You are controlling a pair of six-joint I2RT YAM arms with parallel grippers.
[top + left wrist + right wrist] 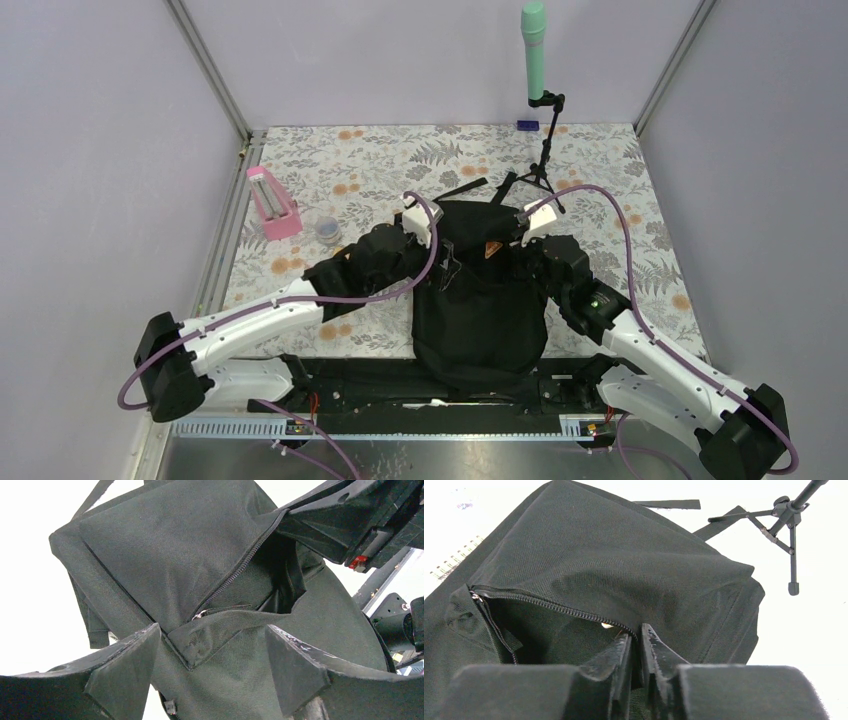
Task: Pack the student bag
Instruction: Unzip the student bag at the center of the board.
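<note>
The student bag (480, 310) is a big black fabric backpack lying in the middle of the table between both arms. Its top zipper (549, 607) is partly undone, leaving a dark mouth (282, 580). My left gripper (212, 630) stands open at the bag's upper left, its fingers either side of a folded corner of the fabric without pinching it. My right gripper (636, 630) is shut on the bag's fabric edge right by the zipper, at the upper right of the bag (624, 565). In the top view the left gripper (432, 245) and right gripper (522, 250) flank the bag's top.
A pink stand (272, 203) and a small grey round pot (328, 230) sit at the left of the floral cloth. A green microphone (534, 45) on a black tripod (543, 170) stands behind the bag. A spiral notebook edge (454, 557) shows beside the bag.
</note>
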